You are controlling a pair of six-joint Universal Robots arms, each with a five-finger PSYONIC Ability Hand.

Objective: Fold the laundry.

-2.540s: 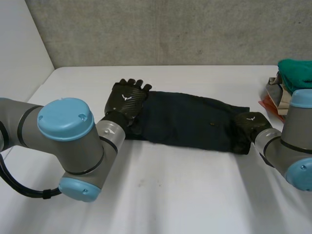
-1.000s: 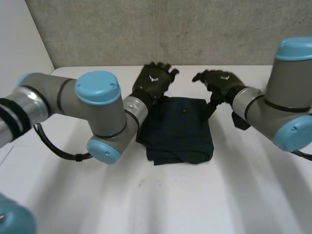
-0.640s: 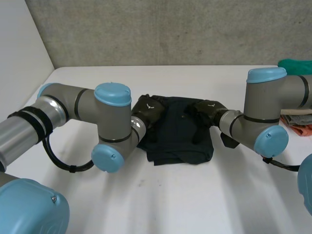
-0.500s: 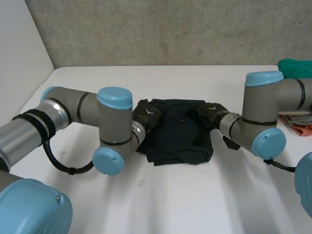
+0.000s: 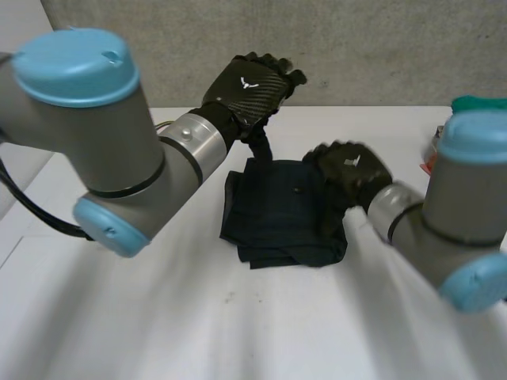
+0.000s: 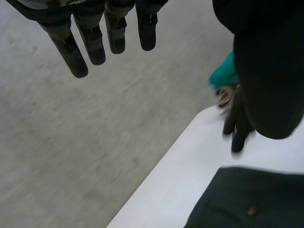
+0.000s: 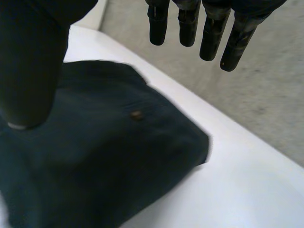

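A dark navy garment (image 5: 281, 210) lies folded into a rough square in the middle of the white table (image 5: 238, 317). My left hand (image 5: 249, 83) hangs in the air above the garment's back left corner, fingers straight, holding nothing. In the left wrist view its fingers (image 6: 104, 40) point at the wall, with the garment (image 6: 247, 202) below the thumb. My right hand (image 5: 348, 170) hovers over the garment's right edge, open and empty. Under that hand's fingers (image 7: 190, 23) and thumb, the garment (image 7: 104, 152) shows a small button (image 7: 137, 114).
A pile of clothes with a teal piece (image 5: 479, 107) on top sits at the table's right edge, an orange item (image 5: 428, 165) beside it. The teal piece (image 6: 223, 76) lies beyond my right hand. A concrete wall (image 5: 356, 47) stands behind the table.
Both hands have lifted off the folded garment's sides. The left hand rose high toward the back; the right rose too. The garment stays folded in place.
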